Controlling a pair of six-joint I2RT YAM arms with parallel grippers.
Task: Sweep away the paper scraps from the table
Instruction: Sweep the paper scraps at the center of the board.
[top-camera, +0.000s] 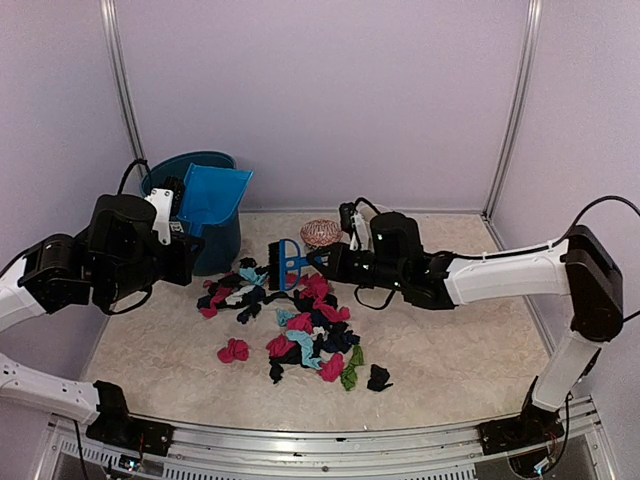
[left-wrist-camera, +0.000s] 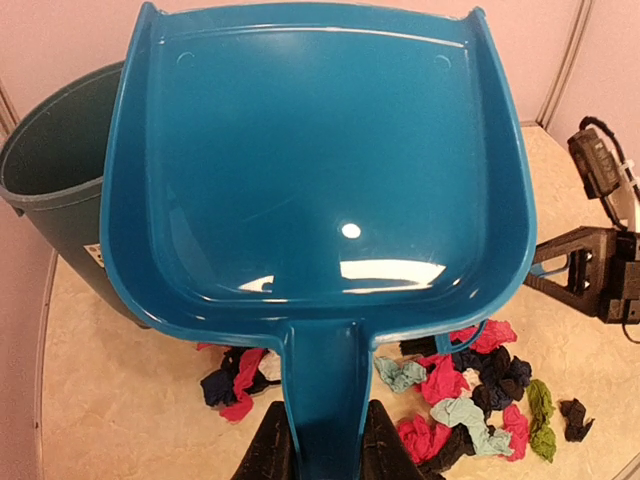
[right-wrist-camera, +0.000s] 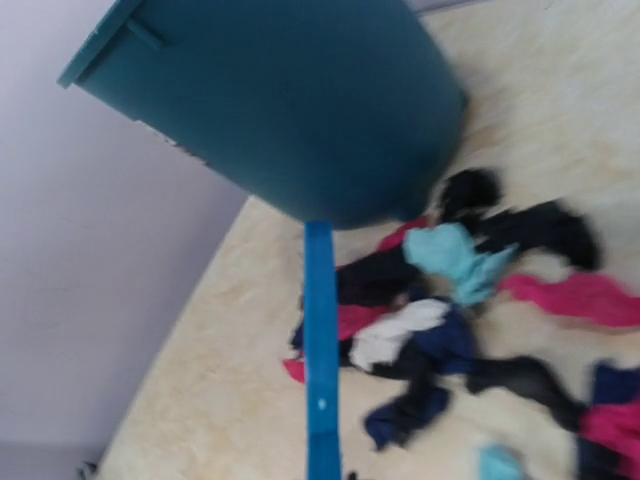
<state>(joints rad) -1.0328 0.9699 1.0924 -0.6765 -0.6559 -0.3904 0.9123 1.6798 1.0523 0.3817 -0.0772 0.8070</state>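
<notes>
The paper scraps (top-camera: 295, 320) lie in a loose pile of pink, black, light blue, navy and green wads mid-table (top-camera: 150, 360). They also show in the left wrist view (left-wrist-camera: 450, 400) and the right wrist view (right-wrist-camera: 430, 330). My left gripper (top-camera: 180, 218) is shut on the handle of the blue dustpan (top-camera: 212, 200), held tilted up in front of the bin; its fingers (left-wrist-camera: 268, 452) flank the handle, and the pan (left-wrist-camera: 320, 170) looks empty. My right gripper (top-camera: 328, 262) is shut on the small blue brush (top-camera: 288, 263), which is at the pile's far edge. The right wrist view is blurred behind the brush handle (right-wrist-camera: 320, 340).
A teal bin (top-camera: 190, 170) stands at the back left, just behind the pile; it also shows in the left wrist view (left-wrist-camera: 55, 170) and the right wrist view (right-wrist-camera: 290, 110). A round pinkish-brown object (top-camera: 320, 232) sits behind the right gripper. Pale walls close the back and sides.
</notes>
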